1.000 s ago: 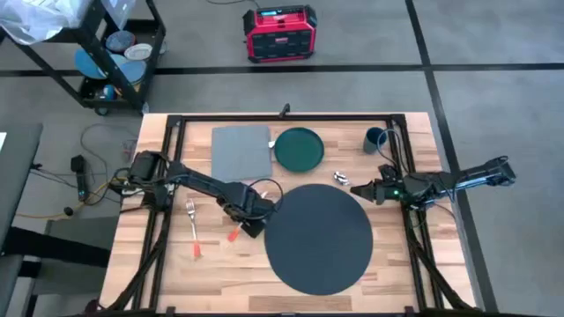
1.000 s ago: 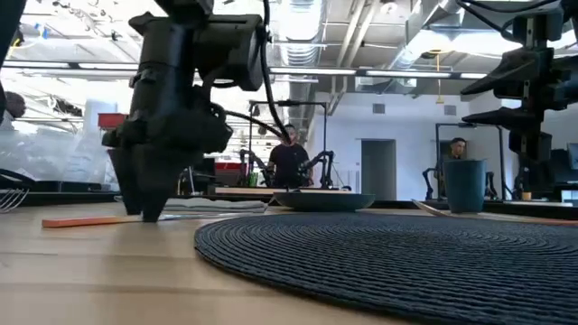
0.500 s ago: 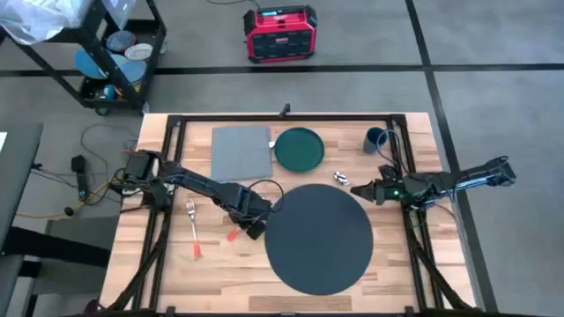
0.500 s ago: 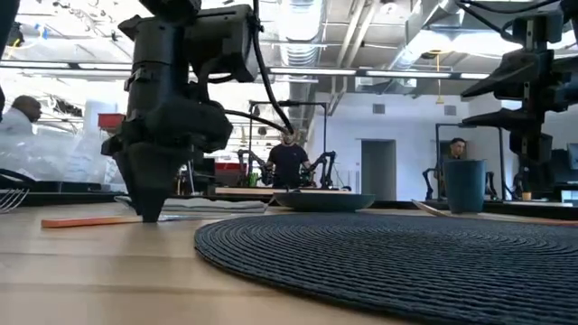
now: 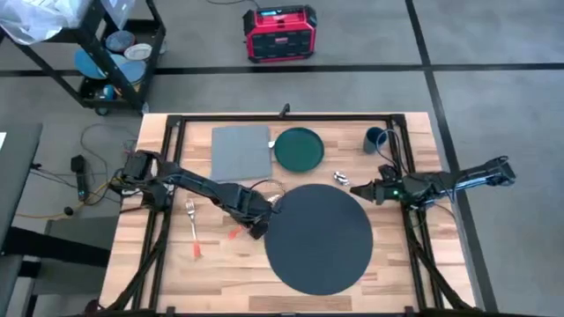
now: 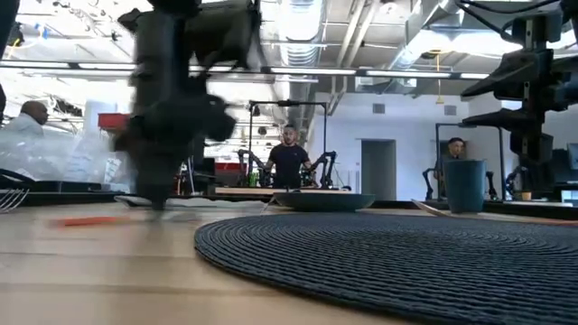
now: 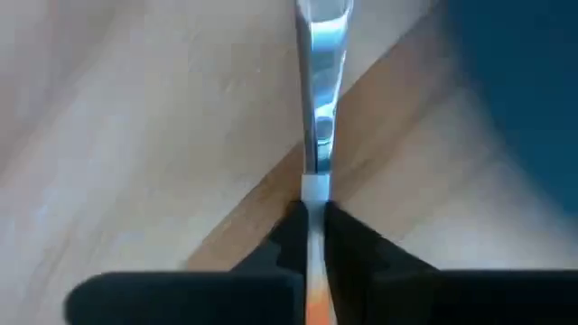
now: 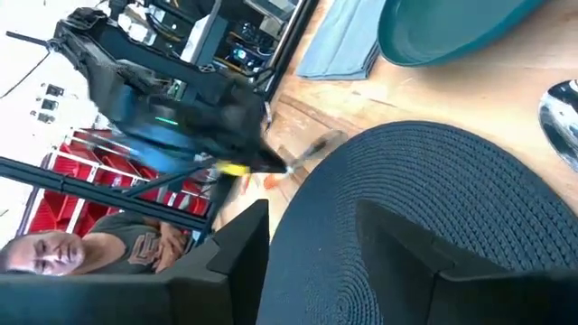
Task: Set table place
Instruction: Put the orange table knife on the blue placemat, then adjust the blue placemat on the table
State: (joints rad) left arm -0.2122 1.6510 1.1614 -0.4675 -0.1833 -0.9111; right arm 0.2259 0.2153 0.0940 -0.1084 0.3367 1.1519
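This is a robotics lab or workshop. The table (image 5: 167, 273) stands on a grey floor with black tape lines. At 12 o'clock sits a red power unit (image 5: 279, 33), at 10 o'clock a wheeled cart (image 5: 115, 53). Behind are exposed ceiling ducts (image 6: 298, 23), other robot arms (image 6: 321, 167) and people (image 6: 289, 162).

1. The left gripper (image 5: 256, 229) has been shifted slightly along the table (image 5: 159, 264), closer to the left edge of the table place (image 5: 319, 238).
2. An orange-handled utensil (image 7: 318, 162), clamped between its fingers (image 7: 352, 248), has been carried along with it.
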